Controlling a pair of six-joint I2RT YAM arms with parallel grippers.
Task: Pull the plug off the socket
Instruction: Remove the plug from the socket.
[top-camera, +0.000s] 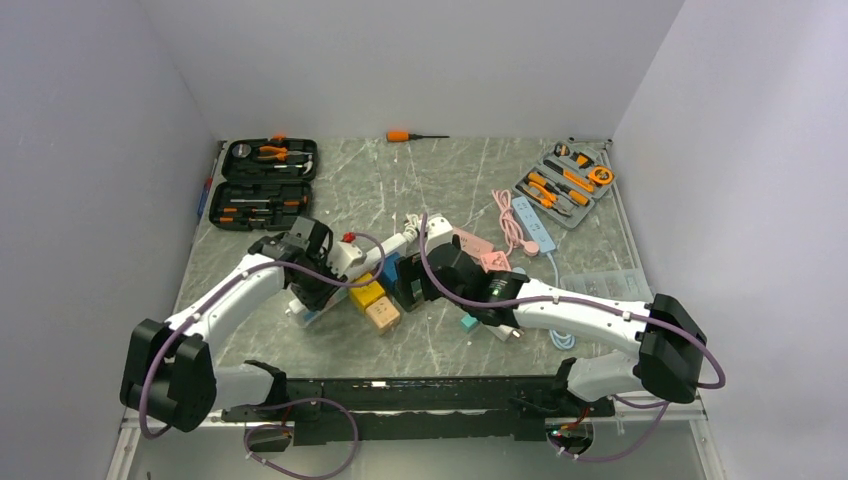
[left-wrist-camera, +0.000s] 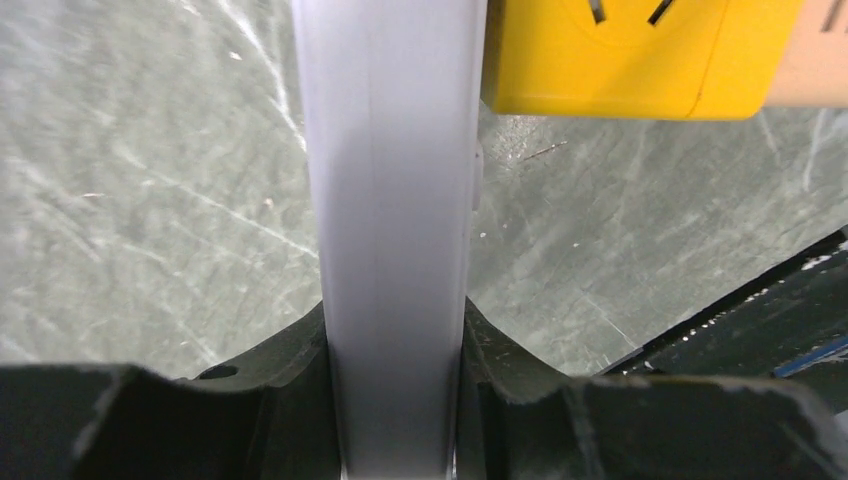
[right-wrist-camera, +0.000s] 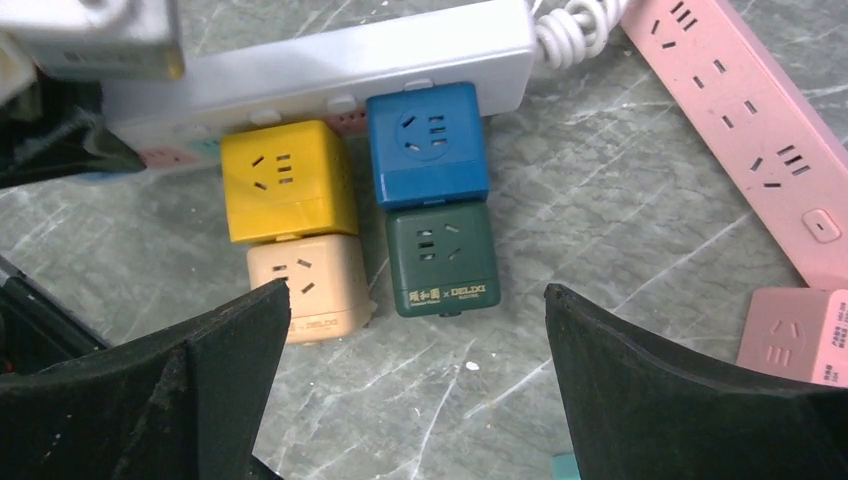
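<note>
- Left of the tabletop's middle, the left gripper was clamped on the near end of the white power strip, a finger against each long side.
- Along that strip's near side, the yellow cube and blue cube sat plugged in. The beige cube was butted onto the yellow and the green cube onto the blue.
- No plug was out, so the pull itself looked still to come.
- Above the green cube, the right gripper hung wide apart, holding nothing.
- At the far-left corner, the open black tool case held orange-handled pliers.
- Toward the far-right corner, the grey tool tray held orange tools.
- Near the right edge, the clear compartment box's contents could not be made out.
</note>
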